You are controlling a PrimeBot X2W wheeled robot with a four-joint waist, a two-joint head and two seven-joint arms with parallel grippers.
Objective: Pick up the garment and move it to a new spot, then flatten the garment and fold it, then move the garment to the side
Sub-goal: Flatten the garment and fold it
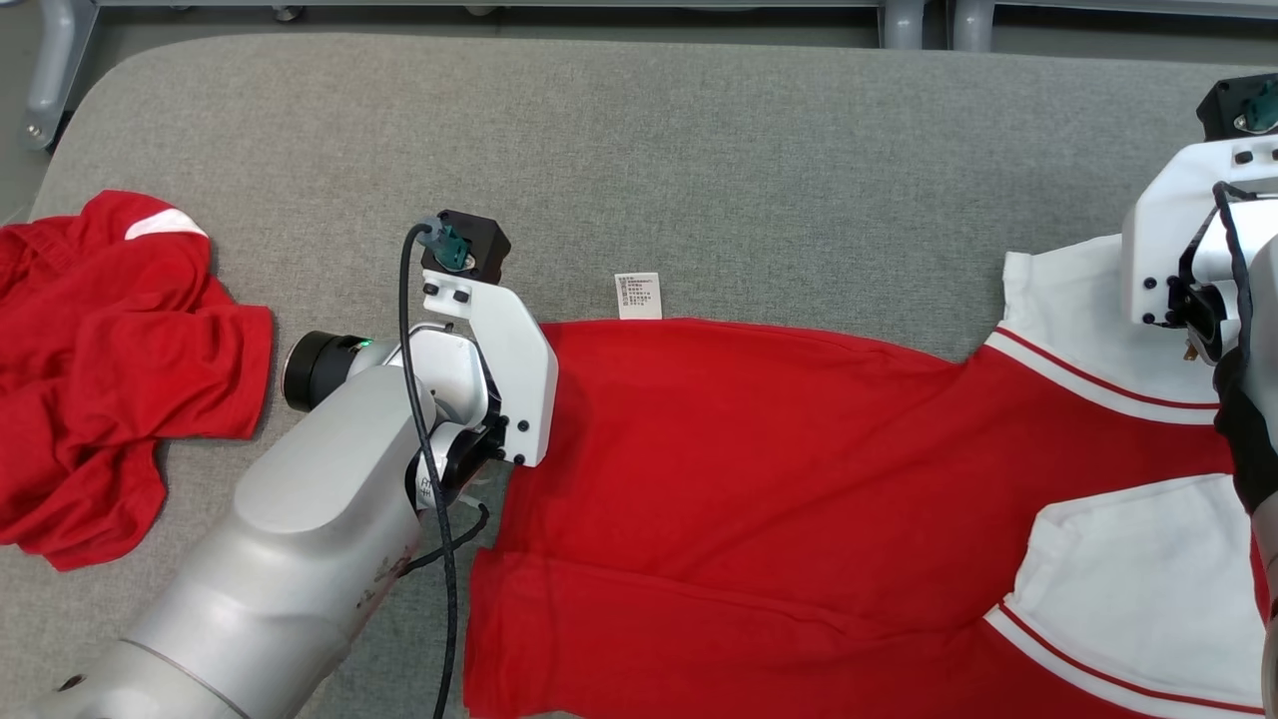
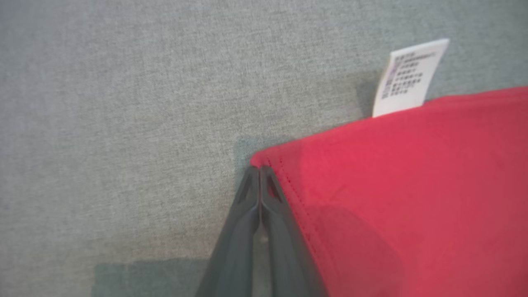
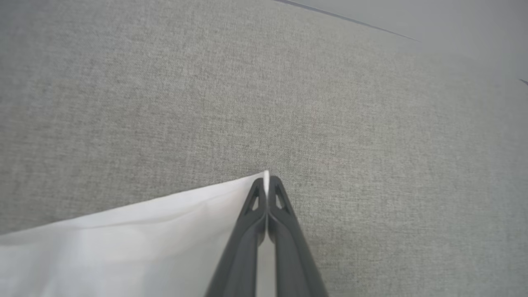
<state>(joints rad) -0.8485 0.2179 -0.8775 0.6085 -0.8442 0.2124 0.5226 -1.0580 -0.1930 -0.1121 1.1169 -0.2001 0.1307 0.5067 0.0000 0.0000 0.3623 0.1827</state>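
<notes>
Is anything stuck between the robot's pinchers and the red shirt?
Nothing visible. The left gripper is shut on a red corner of the shirt, the right gripper on a white corner.

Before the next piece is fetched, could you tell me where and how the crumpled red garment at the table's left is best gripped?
Probably at the flap jutting from the crumpled red garment toward the spread shirt, coming from above on that side. Its edge lies free on the table, whereas the rest is bunched in folds, so a pinch there likely takes one layer.
</notes>
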